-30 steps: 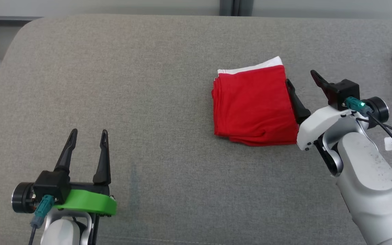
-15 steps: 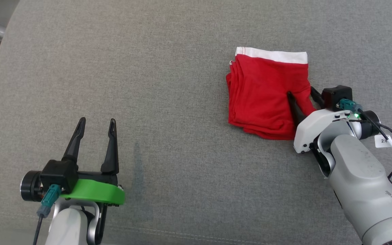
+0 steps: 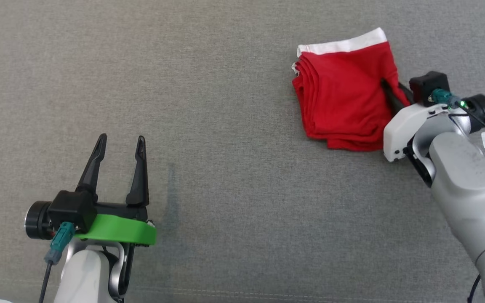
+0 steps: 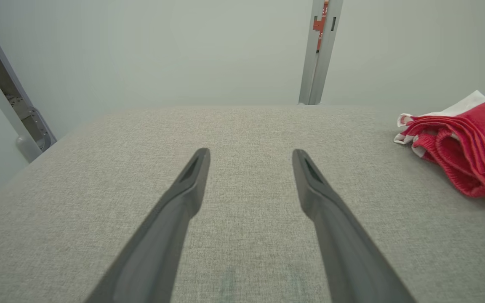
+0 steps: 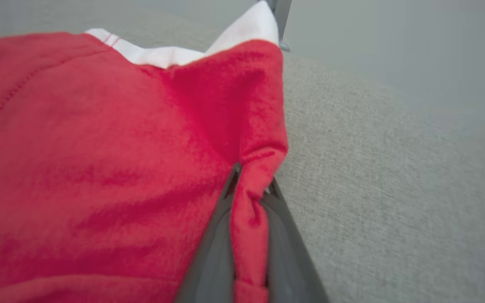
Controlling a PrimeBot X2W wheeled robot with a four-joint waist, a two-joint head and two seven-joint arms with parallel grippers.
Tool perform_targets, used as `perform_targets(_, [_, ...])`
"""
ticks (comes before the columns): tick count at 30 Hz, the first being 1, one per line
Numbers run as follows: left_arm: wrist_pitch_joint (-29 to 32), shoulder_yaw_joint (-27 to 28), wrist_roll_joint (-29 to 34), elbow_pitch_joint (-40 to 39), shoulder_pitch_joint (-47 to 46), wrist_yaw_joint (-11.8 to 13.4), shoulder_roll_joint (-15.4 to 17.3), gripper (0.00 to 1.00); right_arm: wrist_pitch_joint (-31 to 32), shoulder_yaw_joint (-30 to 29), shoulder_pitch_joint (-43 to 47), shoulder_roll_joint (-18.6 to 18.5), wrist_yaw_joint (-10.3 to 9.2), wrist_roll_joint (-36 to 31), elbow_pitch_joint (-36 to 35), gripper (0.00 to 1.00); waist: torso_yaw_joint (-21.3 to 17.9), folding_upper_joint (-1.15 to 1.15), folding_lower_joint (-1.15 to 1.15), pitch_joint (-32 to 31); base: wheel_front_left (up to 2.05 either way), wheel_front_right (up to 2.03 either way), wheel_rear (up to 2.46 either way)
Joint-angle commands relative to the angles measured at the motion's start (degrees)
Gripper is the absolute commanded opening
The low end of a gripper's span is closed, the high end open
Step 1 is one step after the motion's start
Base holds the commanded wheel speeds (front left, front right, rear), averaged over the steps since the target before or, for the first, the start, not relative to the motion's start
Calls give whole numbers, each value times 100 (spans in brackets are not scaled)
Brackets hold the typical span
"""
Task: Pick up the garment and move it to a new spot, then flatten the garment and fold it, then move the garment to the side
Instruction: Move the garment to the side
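Near the front edge of the surface [image 3: 225, 126], at its left, the left gripper [image 3: 121, 136] is held with fingers apart and empty. Farther back, toward the right edge, the folded red garment [image 3: 343, 97] is pinched at its right side by the right gripper [image 5: 251, 185].

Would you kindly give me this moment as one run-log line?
right gripper: shut on folded garment edge | left gripper: open, empty | phase: move aside
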Motion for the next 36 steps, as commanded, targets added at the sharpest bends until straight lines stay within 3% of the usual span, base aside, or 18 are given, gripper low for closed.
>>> perform_targets(1, [-12,43,68,-58,-123,-20,12,100,41,159,-175,-161,-15,13,-98,0,-269,0,0,218,0,0,0])
perform_targets(9, [-11,51,191,-256,-359,-44,121,100,330,780,-667,-1236,-15,466,-735,0,-963,0,0,786,0,0,0])
perform_targets(21, [50,-178,428,-538,-737,-90,479,100,740,592,-1113,-2809,-15,1124,-1528,0,-1827,0,0,1513,0,0,0])
perform_targets(29, [280,-335,470,-886,-848,-100,665,100,995,482,-1385,-3222,-15,1241,-1427,0,-1925,0,0,1670,0,0,0])
perform_targets(36, [414,-322,444,-1205,-668,-57,766,100,952,527,-1666,-3130,-15,1286,-1082,0,-1976,0,0,1701,0,0,0])
